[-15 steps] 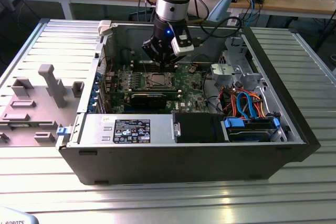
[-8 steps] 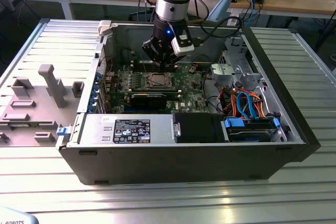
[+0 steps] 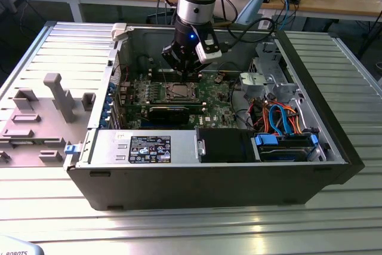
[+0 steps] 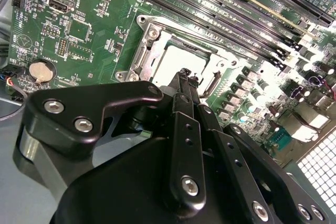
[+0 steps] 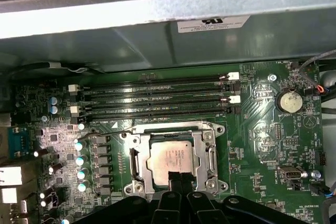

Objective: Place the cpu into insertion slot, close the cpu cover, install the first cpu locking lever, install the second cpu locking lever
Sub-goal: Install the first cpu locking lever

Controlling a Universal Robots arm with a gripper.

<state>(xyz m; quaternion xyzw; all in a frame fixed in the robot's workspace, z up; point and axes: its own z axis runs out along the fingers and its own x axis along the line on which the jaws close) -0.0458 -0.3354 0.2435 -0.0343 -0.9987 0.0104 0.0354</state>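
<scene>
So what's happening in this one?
A single robot arm is working inside an open computer case, over the green motherboard. The cpu already sits in the insertion slot, and the cpu cover lies closed as a frame around it. The end effector has its fingertips drawn together, right at the edge of the cpu and cover. In the first wrist view, a thin wire lever shows beside the slot.
</scene>
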